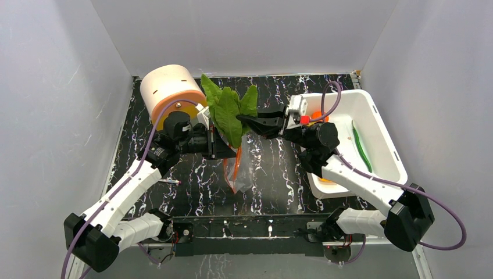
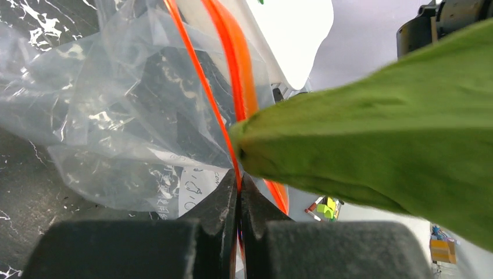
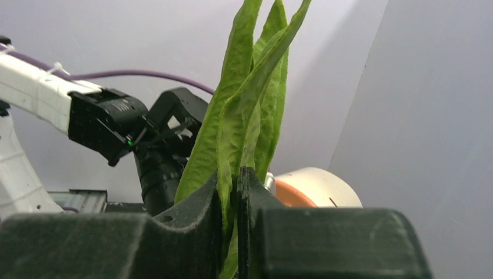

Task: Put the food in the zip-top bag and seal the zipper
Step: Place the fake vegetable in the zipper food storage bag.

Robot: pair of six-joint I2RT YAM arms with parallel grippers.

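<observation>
Zip-top bag [image 1: 240,177] count is one, and it sits dead centre of the top view, crinkly and clear, with its single red-orange zipper [image 1: 236,163] running up toward the left gripper [image 1: 224,145]. In the left wrist view that gripper [image 2: 238,181] has its jaws pinched together right on the zipper [image 2: 235,70], so it's clamped on the bag's mouth edge, with the rest of the bag [image 2: 116,116] spreading to the upper left of that frame. The right gripper [image 1: 247,121] comes in from the right, and in its own wrist view it [image 3: 232,174] is squeezed tight on the stems of one leafy green bunch [image 3: 244,104], roughly three leaves that I can count. From above, the bunch [image 1: 229,107] fans out just above the bag, and in the left wrist view its tip [image 2: 378,139] touches the zipper. One white tub [image 1: 381,125] sits on the right of the top view with one long green pod [image 1: 361,145] inside, plus one orange round piece [image 1: 318,115] mostly hidden behind the right arm. One cream-and-orange cylinder [image 1: 168,90] lies on its side at upper left on the black marbled table [image 1: 273,174].
</observation>
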